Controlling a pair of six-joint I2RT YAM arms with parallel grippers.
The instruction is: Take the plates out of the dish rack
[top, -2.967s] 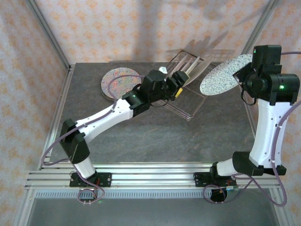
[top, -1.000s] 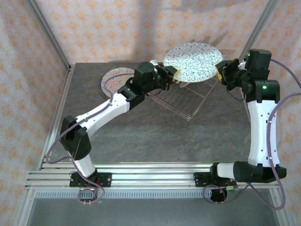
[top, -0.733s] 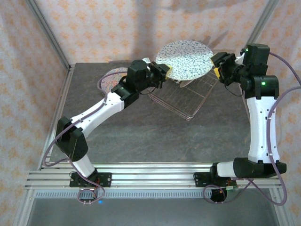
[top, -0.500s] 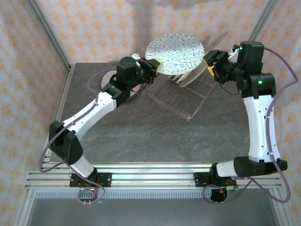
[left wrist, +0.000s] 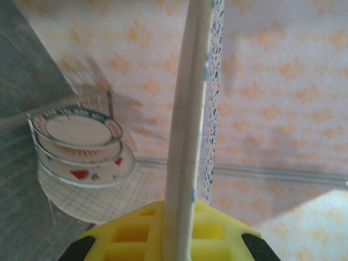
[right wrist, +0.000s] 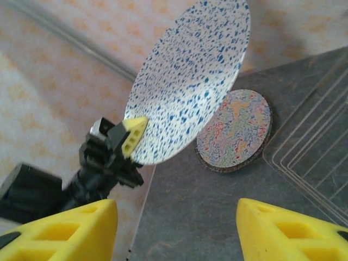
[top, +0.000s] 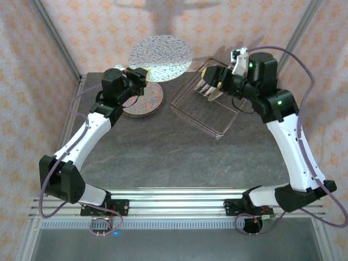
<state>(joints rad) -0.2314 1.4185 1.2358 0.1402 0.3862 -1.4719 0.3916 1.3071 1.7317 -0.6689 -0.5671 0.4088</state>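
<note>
Pinching speckled plate rim in my left gripper, looks stiff, slick, breakable; right gripper jaws apart, empty

Left wrist view crops the blue-speckled plate at top; right wrist view crops the dish rack.
</note>
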